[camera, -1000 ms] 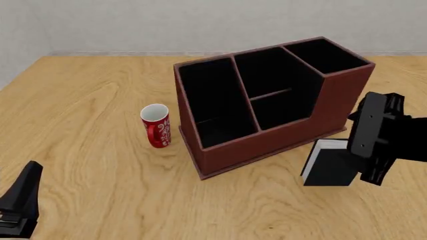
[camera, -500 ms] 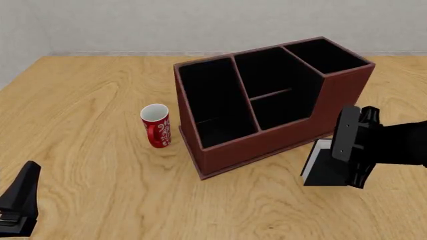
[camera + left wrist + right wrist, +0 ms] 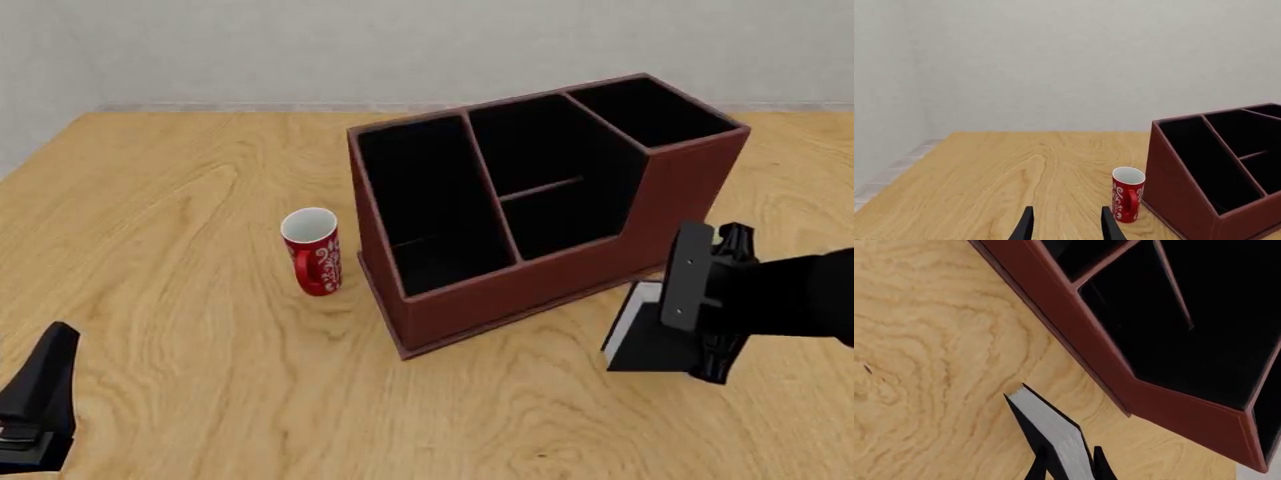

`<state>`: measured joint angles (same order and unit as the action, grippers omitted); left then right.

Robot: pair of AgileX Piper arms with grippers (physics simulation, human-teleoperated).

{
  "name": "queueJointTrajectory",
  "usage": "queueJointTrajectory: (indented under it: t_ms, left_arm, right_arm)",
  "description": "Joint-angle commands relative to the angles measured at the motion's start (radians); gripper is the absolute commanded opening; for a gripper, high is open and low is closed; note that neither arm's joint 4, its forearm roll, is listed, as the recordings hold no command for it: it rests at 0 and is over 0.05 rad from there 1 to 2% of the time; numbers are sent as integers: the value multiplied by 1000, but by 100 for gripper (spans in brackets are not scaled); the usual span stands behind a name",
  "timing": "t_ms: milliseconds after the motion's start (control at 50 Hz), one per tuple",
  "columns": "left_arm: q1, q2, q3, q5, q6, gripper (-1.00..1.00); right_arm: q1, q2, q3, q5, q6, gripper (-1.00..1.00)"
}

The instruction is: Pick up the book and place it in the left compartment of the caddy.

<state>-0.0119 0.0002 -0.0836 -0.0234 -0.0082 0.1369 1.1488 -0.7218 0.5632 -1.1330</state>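
The black book (image 3: 646, 338) with white page edges stands upright on the table, just in front of the caddy's right end. My right gripper (image 3: 690, 335) reaches over it from the right. In the right wrist view its fingers (image 3: 1041, 466) press both covers of the book (image 3: 1051, 432), so it is shut on it. The reddish-brown caddy (image 3: 534, 290) stands mid-table, and its long left compartment (image 3: 427, 215) holds nothing. My left gripper (image 3: 38, 405) hangs at the near left, open and empty (image 3: 1066, 227), far from the book.
A red mug (image 3: 312, 251) with a white pattern stands just left of the caddy, also in the left wrist view (image 3: 1128, 194). The caddy's wall (image 3: 1107, 370) passes close beside the book. A grey wall bounds the table's far edge.
My right gripper came down and leftward over the book's top, then settled with its fingers closed against the covers. The book still stands on the table. The left arm barely moved.
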Motion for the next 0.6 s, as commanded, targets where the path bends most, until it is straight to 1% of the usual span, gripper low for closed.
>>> queueJointTrajectory:
  t_ms: [20, 100, 120, 140, 160, 180, 200, 220, 260, 320, 360, 400, 420, 440, 500, 520, 560, 600]
  left_arm:
    - [5, 0, -2, 2, -4, 100]
    - [9, 0, -3, 1, -7, 100]
    - [11, 0, -3, 0, -9, 100]
    - [12, 0, -2, -1, -11, 100]
    - [11, 0, -1, -1, -11, 100]
    - [11, 0, 1, -2, -11, 100]
    - [11, 0, 1, -3, -11, 100]
    - [11, 0, 1, -3, -11, 100]
    - [13, 0, -1, -4, -14, 100]
    - [13, 0, 0, -6, -18, 100]
    - [10, 0, 5, -11, -16, 100]
    - [10, 0, 6, -12, -18, 100]
    - [10, 0, 6, -12, -18, 100]
    - [9, 0, 6, -12, -18, 100]
    - [9, 0, 2, -11, -19, 100]
    - [9, 0, -2, -9, -20, 100]
    - [10, 0, -6, -8, -22, 100]
    - [11, 0, -9, -8, -25, 100]
  right_arm:
    - [-4, -14, 22, 44, 11, -100]
    - [5, -46, 22, 70, 11, -100]
    - [14, -66, 29, 89, 7, -100]
    - [-4, -103, 64, 94, -43, -100]
    - [34, -120, 45, 133, -6, -100]
    - [29, -165, 48, 160, -23, -100]
    - [19, -186, 57, 166, -45, -100]
    - [19, -186, 57, 166, -45, -100]
    - [18, -217, 46, 211, -40, -100]
    - [7, -252, 24, 238, -47, -100]
    - [-5, -287, 34, 264, -68, -100]
    - [2, -317, 26, 294, -66, -100]
    - [2, -317, 26, 294, -66, -100]
    - [0, -332, 27, 305, -73, -100]
    - [12, -366, 0, 359, -63, -100]
    - [5, -390, -3, 380, -79, -100]
    - [6, -409, -21, 413, -78, -100]
    - [-15, -440, -28, 442, -101, -100]
